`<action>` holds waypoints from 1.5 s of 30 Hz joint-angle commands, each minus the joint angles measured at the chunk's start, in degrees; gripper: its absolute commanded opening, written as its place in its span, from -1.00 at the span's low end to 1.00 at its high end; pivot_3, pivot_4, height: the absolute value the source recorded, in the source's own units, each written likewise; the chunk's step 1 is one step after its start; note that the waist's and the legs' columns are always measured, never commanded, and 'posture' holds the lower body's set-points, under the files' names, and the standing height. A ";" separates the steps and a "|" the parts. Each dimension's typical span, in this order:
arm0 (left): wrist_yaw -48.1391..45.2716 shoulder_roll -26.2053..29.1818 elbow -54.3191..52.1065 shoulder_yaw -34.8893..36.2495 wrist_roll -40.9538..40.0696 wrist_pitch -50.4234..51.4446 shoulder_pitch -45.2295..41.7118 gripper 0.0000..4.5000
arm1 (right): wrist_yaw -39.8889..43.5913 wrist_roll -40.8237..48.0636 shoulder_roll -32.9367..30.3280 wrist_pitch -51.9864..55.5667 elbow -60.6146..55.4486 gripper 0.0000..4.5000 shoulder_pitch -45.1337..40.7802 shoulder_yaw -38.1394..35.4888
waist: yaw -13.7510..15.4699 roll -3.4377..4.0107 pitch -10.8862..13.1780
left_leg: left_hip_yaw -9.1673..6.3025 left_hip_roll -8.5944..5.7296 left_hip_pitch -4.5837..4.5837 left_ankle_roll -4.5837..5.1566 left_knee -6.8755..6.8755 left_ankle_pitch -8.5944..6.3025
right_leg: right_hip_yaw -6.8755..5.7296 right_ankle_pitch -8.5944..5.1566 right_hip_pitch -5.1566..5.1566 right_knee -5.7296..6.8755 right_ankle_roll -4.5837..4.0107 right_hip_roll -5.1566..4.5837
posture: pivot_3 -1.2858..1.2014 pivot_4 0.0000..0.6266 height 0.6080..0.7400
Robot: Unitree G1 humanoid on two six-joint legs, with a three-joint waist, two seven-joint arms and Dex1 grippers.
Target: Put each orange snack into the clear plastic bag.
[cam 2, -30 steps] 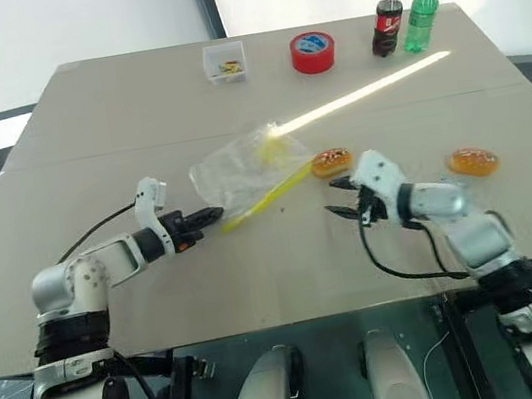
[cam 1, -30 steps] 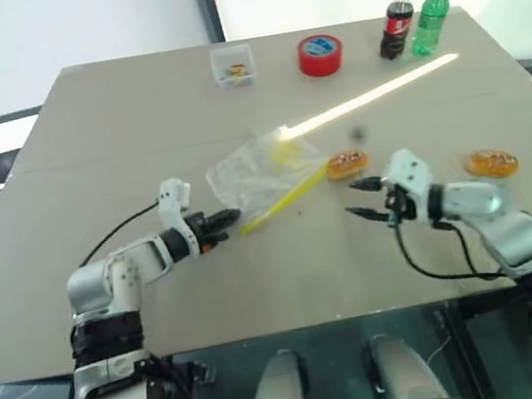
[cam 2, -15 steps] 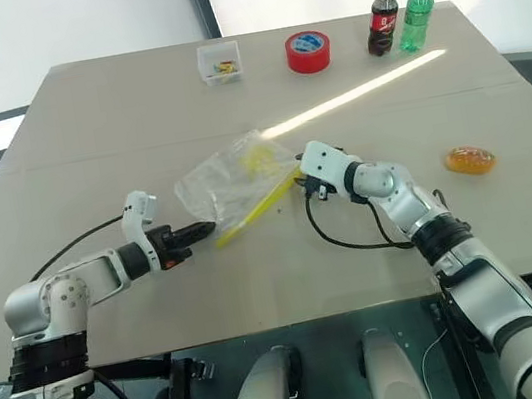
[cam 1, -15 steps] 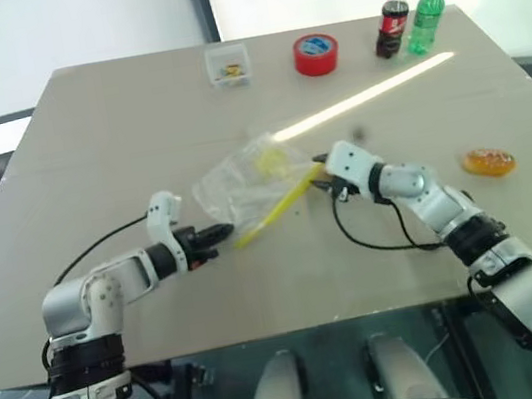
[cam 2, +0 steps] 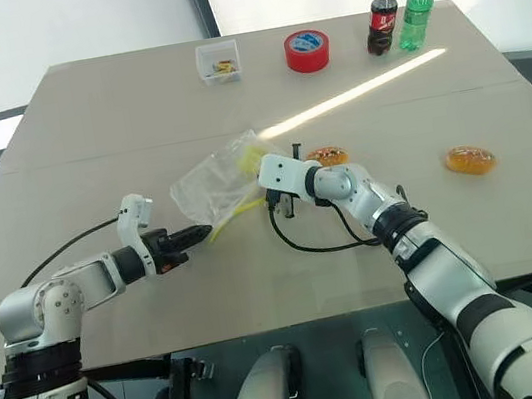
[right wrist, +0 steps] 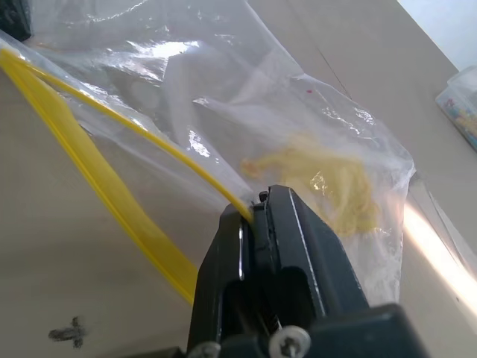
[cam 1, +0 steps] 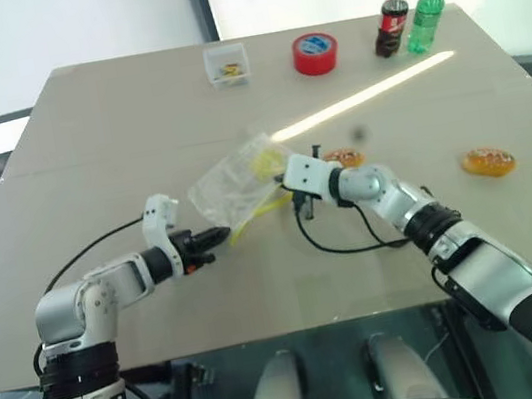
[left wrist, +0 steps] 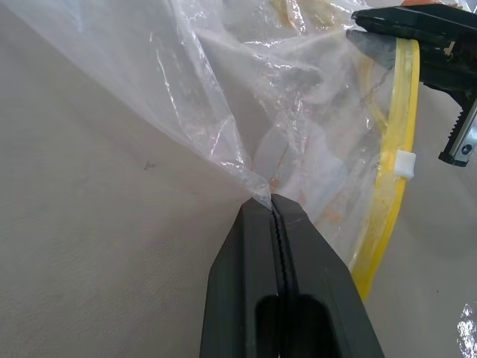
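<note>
Bright window light falls across the tan surface [cam 1: 83,127], laying a slanted streak from its middle toward the far right corner. Near the centre lies the clear plastic bag [cam 1: 233,179], crinkled, with its yellow strip [right wrist: 112,216] along the edge that faces the near side. Both arms have it. The left gripper [left wrist: 272,205] is pinched fully closed on a peak of the bare film at the bag's near-left corner, and the right gripper [right wrist: 257,209] is clamped on the yellow strip at the right end of the mouth. So the strip runs between the two grips, roughly left to right with a slant, and the mouth looks toward the near edge.

Neither orange snack is inside yet. The nearer orange snack [cam 1: 345,158] sits just beside the right arm's wrist, on the far side of it, close to the bag's right end. The second orange snack [cam 1: 488,162] lies well apart, out toward the right edge of the surface.

What the next move turns on, I'd judge, is that both snacks lie to the right of the bag, on the right arm's side, while that arm is busy holding the strip. The mouth needs spreading first; then the right gripper would have to let go to fetch the near snack, which is only a short reach behind it.
</note>
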 commanded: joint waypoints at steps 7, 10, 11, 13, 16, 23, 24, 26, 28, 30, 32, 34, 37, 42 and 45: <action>7.38 0.31 0.92 -1.36 11.60 -16.39 -1.89 -0.28 | 0.51 2.41 0.51 0.19 -0.79 -1.00 -2.19 -2.75 | -0.01 0.00 0.00 | 0.00 0.02 0.02 -0.06 -0.08 0.04 | 0.00 0.03 -0.04 0.00 -0.05 0.03 | 0.03 -0.52 1.00; 12.64 -0.44 0.60 -0.98 16.41 -22.96 -3.73 -0.28 | 1.74 4.22 2.03 1.40 -0.79 -1.00 -2.45 -3.77 | -0.08 0.00 0.00 | 0.00 0.04 0.02 -0.07 -0.09 0.05 | -0.01 0.06 -0.06 0.00 -0.10 0.06 | 0.03 -0.52 1.00; 14.26 -0.36 0.16 -1.61 19.05 -26.64 -4.23 -0.28 | 1.79 4.87 2.65 2.32 -0.70 -1.00 -2.63 -4.40 | -0.07 0.00 0.00 | -0.01 0.04 0.01 -0.07 -0.10 0.05 | -0.01 0.06 -0.06 0.00 -0.11 0.06 | 0.03 -0.52 1.00; 15.08 -1.08 -3.48 -3.32 22.16 -33.70 -4.78 -0.28 | 1.98 5.44 3.46 4.65 -0.16 -1.00 -3.33 -5.08 | -0.03 0.00 0.00 | -0.01 0.04 -0.01 -0.08 -0.12 0.05 | -0.02 0.07 -0.08 -0.01 -0.11 0.06 | 0.03 -0.52 1.00; 8.36 -1.43 -12.39 -8.89 23.53 -43.81 -2.32 -0.28 | 2.22 6.25 4.70 8.41 1.17 -1.00 -4.72 -5.88 | 0.34 -0.01 0.00 | 0.01 0.02 -0.09 -0.08 -0.13 0.05 | -0.04 0.07 -0.09 -0.08 -0.11 -0.01 | 0.03 -0.52 1.00; 7.78 4.76 -13.84 -18.87 41.81 -60.68 4.86 -0.28 | -0.99 3.52 5.34 11.44 6.57 -1.00 -10.47 -4.88 | -0.18 0.03 0.02 | 0.24 -0.03 -0.04 -0.07 -0.33 0.04 | 0.04 0.04 -0.24 -0.05 -0.17 0.04 | 0.03 -0.52 1.00; 9.25 5.63 -12.59 -19.39 45.01 -63.04 5.21 -0.28 | -1.03 3.15 5.28 10.78 6.94 -1.00 -10.94 -4.60 | -0.12 0.06 0.04 | 0.33 0.04 -0.04 -0.07 -0.34 0.04 | 0.03 0.03 -0.26 -0.03 -0.19 0.11 | 0.03 -0.52 1.00; 11.80 6.88 -10.19 -20.10 50.05 -66.55 5.69 -0.28 | -0.58 3.04 5.35 10.47 7.40 -1.00 -11.52 -4.61 | -0.10 0.09 0.06 | 0.33 0.09 -0.03 -0.07 -0.34 0.05 | 0.00 0.01 -0.28 0.02 -0.24 0.15 | 0.03 -0.52 1.00; 13.58 7.43 -8.06 -20.35 53.49 -69.31 6.26 -0.28 | -0.09 3.51 5.66 10.88 7.18 -1.00 -11.77 -5.15 | -0.16 0.09 0.06 | 0.42 0.09 -0.02 -0.06 -0.34 0.04 | 0.06 0.01 -0.27 0.01 -0.24 0.15 | 0.03 -0.52 1.00; 15.10 7.12 -6.74 -20.16 55.75 -70.82 6.03 -0.28 | 0.45 3.50 5.67 10.35 6.63 -1.00 -11.78 -5.08 | -0.11 0.09 0.06 | 0.49 0.09 -0.04 -0.06 -0.34 0.04 | 0.11 0.01 -0.28 -0.02 -0.23 0.13 | 0.03 -0.52 1.00; 15.47 6.72 -5.51 -20.63 57.29 -71.84 5.15 -0.28 | 0.88 3.44 5.63 10.23 6.04 -1.00 -11.51 -4.99 | -0.03 0.09 0.06 | 0.48 0.09 -0.07 -0.05 -0.33 0.04 | 0.09 0.01 -0.29 -0.03 -0.23 0.13 | 0.03 -0.52 1.00; 15.96 6.68 -4.06 -21.05 59.02 -72.73 4.50 -0.28 | 1.11 3.47 5.64 10.33 5.62 -1.00 -11.28 -5.03 | 0.07 0.09 0.06 | 0.46 0.09 -0.07 -0.05 -0.33 0.04 | 0.06 0.01 -0.29 -0.02 -0.23 0.13 | 0.03 -0.52 1.00; 16.92 6.19 -1.75 -20.63 60.22 -73.06 3.58 -0.28 | 1.54 3.46 5.60 10.36 4.90 -1.00 -11.16 -5.05 | -0.01 0.09 0.06 | 0.45 0.09 -0.06 -0.05 -0.32 0.04 | 0.05 0.01 -0.29 0.02 -0.22 0.13 | 0.03 -0.52 1.00; 17.56 4.69 2.06 -20.19 60.01 -72.02 1.81 -0.28 | 2.38 3.96 5.51 10.19 3.55 -1.00 -10.87 -5.37 | -0.10 0.09 0.06 | 0.45 0.10 -0.06 -0.05 -0.32 0.04 | 0.05 0.01 -0.29 0.04 -0.22 0.14 | 0.03 -0.52 1.00; 17.68 4.12 3.52 -20.09 59.84 -72.20 0.97 -0.28 | 2.56 3.95 5.36 10.41 3.09 -1.00 -10.68 -5.43 | -0.11 0.09 0.06 | 0.45 0.10 -0.06 -0.05 -0.31 0.04 | 0.04 0.02 -0.29 0.04 -0.22 0.14 | 0.03 -0.52 1.00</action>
